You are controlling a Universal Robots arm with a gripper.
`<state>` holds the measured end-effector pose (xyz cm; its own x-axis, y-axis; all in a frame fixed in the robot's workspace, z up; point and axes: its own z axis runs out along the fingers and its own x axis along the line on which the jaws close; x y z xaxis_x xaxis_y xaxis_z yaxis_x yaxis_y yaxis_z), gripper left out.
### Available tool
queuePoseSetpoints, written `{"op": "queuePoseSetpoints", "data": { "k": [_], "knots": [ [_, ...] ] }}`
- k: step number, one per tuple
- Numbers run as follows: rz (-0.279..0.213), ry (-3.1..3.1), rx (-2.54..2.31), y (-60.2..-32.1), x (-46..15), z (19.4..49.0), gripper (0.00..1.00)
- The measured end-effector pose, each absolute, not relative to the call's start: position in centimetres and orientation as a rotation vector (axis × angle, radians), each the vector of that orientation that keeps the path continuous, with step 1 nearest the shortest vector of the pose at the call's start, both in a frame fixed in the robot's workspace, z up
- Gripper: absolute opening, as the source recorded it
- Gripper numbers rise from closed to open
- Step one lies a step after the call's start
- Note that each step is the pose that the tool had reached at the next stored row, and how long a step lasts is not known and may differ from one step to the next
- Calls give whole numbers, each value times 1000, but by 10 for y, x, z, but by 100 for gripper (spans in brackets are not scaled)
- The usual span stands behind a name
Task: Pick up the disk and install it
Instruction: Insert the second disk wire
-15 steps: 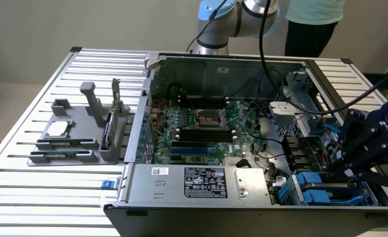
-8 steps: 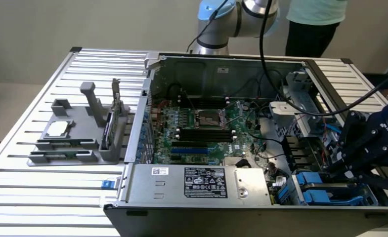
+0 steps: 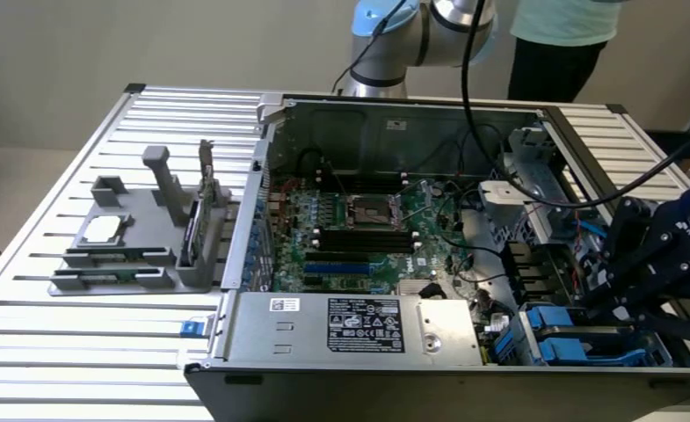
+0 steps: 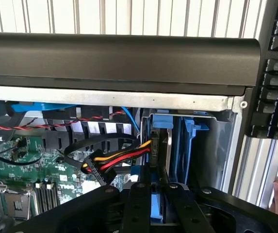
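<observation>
Slatted metal table [image 3: 75, 325] (pale wall behind) bears computer case [image 3: 357, 378].

An open computer case [image 3: 439, 264] is set on a slatted table [image 3: 39, 352], with a fixture stand [image 3: 145, 237] placed beside it toward the exterior view's left, while the disk [image 3: 585, 338] is seated in the case's drive bay under the gripper [image 3: 626, 294].

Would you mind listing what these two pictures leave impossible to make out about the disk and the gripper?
- Gripper, wrist view: its fingertips are in view at the drive bay, but any grip is unclear.
- Disk, wrist view: only its blue caddy edge shows in the drive bay; how far it is seated is hidden.
- Exterior view: the arm's black end covers the bay partly.
</observation>
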<state>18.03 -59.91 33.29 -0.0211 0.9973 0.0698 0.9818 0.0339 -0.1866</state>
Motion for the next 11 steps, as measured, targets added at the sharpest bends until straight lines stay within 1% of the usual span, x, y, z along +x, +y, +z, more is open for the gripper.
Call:
{"op": "queuePoseSetpoints", "data": {
  "k": [1, 2, 7, 11],
  "knots": [
    [127, -2120, -2062, -599, 180, 333, 18],
    [127, -2120, -2062, -599, 180, 334, 25],
    [122, -2119, -2059, -599, 180, 344, 25],
    [120, -2119, -2057, -601, 177, 347, 25]
  ]
}}
